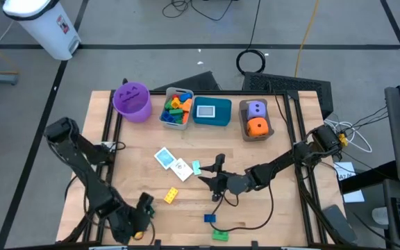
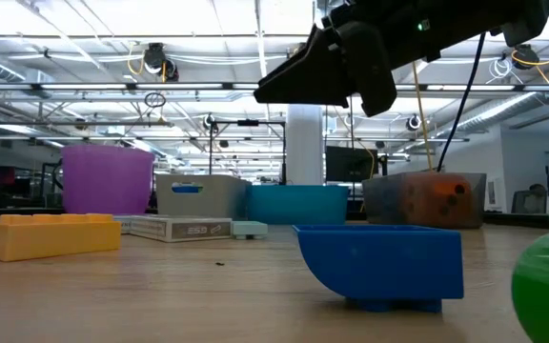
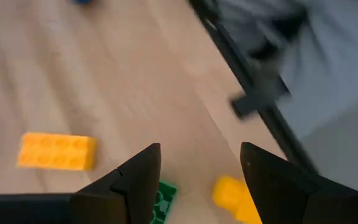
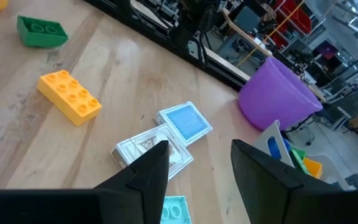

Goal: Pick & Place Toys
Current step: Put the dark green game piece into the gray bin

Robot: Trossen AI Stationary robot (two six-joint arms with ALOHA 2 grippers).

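Your right gripper (image 1: 214, 175) hovers over the middle of the bench, fingers apart and empty, beside the 2 cards (image 1: 172, 163) and a teal brick (image 1: 196, 167). Your left gripper (image 1: 143, 208) is moving, open, near the front edge, close to the yellow brick (image 1: 170, 195). Both dice (image 1: 256, 118) sit in the brown bin (image 1: 244, 130) at the back edge.

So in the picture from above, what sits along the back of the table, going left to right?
Purple bucket → grey bin of coloured bricks → teal bin → brown bin holding the purple die and orange die.
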